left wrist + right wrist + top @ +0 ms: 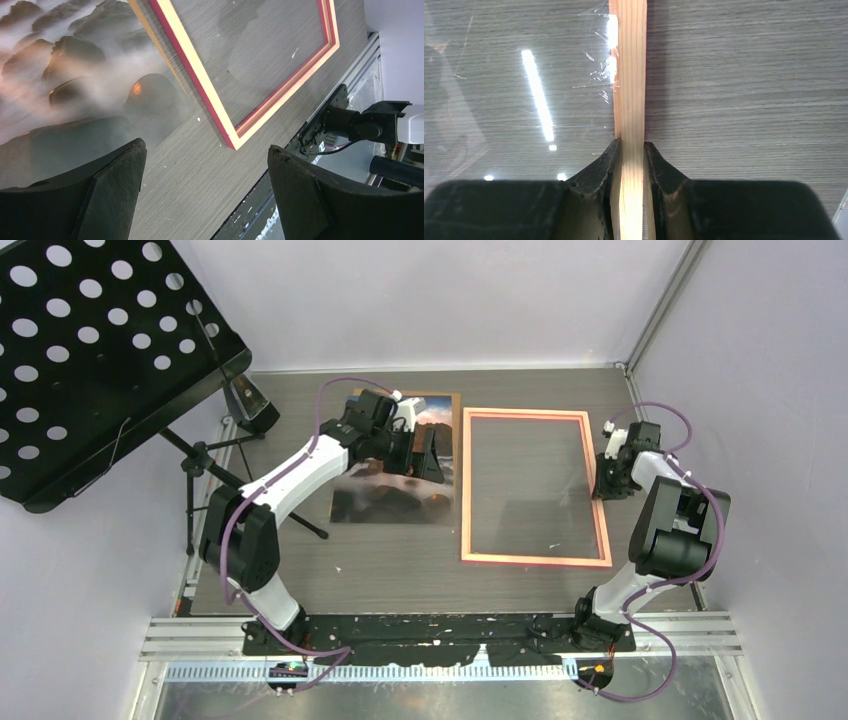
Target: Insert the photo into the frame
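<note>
Pink frame [630, 75], pinched at three o'clock by the right hand [631, 146], wanted steadying; open left hand [206, 150] hovered over the photo [65, 85].

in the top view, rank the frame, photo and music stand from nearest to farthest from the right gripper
1. frame: its right rail sits between the fingers of the right gripper.
2. photo: flat on the table, just left of the frame.
3. music stand: at the far left, in the back corner.
</note>
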Robot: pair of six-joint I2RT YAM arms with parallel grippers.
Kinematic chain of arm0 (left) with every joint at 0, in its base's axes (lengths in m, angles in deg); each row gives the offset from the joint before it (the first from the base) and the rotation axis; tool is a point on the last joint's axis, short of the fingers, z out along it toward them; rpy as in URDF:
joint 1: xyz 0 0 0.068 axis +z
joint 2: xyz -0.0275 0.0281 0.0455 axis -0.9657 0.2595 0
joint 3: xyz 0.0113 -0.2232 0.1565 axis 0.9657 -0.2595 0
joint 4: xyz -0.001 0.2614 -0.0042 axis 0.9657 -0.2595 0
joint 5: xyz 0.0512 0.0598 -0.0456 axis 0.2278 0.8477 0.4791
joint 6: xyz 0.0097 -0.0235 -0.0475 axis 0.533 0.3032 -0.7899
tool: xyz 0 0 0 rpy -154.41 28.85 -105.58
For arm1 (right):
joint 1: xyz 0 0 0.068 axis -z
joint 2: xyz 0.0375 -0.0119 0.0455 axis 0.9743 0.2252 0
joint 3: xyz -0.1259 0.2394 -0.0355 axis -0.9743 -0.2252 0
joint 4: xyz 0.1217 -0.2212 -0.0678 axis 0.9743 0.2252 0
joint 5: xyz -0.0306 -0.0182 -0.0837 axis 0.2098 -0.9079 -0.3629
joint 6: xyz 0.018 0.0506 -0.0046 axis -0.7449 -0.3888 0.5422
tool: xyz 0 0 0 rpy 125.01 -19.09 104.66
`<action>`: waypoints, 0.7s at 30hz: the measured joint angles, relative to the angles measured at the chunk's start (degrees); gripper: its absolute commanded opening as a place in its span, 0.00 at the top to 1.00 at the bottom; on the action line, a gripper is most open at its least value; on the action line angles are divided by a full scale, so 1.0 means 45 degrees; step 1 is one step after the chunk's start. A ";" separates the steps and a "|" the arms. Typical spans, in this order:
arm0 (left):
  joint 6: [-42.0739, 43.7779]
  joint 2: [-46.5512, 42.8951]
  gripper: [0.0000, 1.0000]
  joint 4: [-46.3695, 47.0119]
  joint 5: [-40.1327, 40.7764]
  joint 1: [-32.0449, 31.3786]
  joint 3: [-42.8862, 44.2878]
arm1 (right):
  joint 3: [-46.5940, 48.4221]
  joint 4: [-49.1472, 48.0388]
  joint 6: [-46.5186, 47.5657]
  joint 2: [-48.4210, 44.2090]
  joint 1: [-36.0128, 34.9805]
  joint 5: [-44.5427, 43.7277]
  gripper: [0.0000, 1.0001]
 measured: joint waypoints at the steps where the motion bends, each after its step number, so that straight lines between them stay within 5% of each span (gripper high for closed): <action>1: 0.0000 0.0000 0.11 0.0005 0.0005 0.0063 0.0000 | 0.0010 0.0005 0.0010 0.0000 0.0000 -0.0063 0.81; 21: 0.0345 0.0000 0.10 -0.0029 0.1088 0.1530 -0.0559 | 0.0457 -0.0044 -0.0627 0.0398 0.0180 -0.0515 0.82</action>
